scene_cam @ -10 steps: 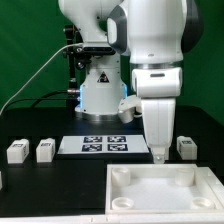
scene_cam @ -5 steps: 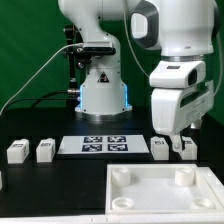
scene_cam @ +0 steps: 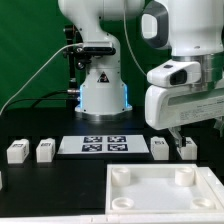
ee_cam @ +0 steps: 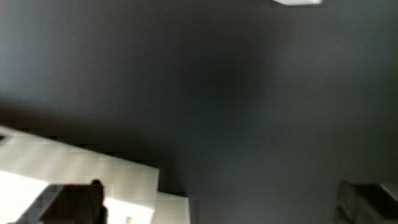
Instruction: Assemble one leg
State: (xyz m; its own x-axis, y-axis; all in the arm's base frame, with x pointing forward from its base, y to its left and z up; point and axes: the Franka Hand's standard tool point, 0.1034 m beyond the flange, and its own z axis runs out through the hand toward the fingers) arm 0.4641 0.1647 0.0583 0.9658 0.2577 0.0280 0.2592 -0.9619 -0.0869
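Note:
Several legs, small white blocks with markers, stand on the black table: two at the exterior view's left (scene_cam: 16,151) (scene_cam: 44,150) and two at its right (scene_cam: 160,148) (scene_cam: 186,147). My gripper (scene_cam: 178,132) hangs in front and to the right of the right pair, pointing down, touching neither. In the wrist view the gripper (ee_cam: 222,205) is open and empty, with one dark finger (ee_cam: 71,203) over the slab's corner and the other (ee_cam: 375,199) far from it. A small white bit (ee_cam: 299,2) shows at the picture's edge; I cannot tell what it is.
The large flat white slab (scene_cam: 150,198) with corner sockets lies at the front; its corner shows in the wrist view (ee_cam: 45,165). The marker board (scene_cam: 97,145) lies mid-table. The robot base (scene_cam: 100,90) stands behind, with a black cable at the left.
The arm has swung toward the exterior view's right and risen, turning the hand. It has left the leg it stood in front of, which stays on the table.

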